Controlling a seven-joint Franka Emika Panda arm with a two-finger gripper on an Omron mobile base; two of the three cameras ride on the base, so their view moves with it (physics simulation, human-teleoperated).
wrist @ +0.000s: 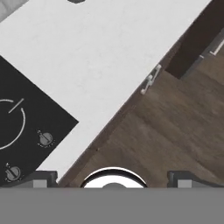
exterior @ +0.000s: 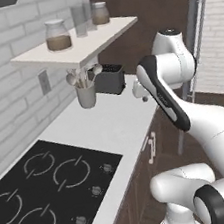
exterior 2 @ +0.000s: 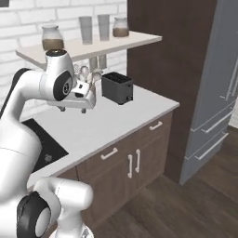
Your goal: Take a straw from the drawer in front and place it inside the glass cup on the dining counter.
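Above the white counter [exterior 2: 111,123], near its front edge: gripper [exterior 2: 73,109] hanging with fingers spread wide, nothing between them. Bare counter below, between the black cooktop [exterior: 48,186] and the dark toaster [exterior 2: 117,87]; wood floor [exterior 2: 186,204] open beyond the edge. Under that edge, brown cabinet fronts, with the drawer [exterior 2: 155,126] shut and its pale handle showing. Against the brick wall, a grey utensil holder [exterior: 86,95] with spoons standing in it. On the shelf [exterior: 82,45], two lidded jars partly filled with brown, plus tall glasses. Straw hidden from sight.
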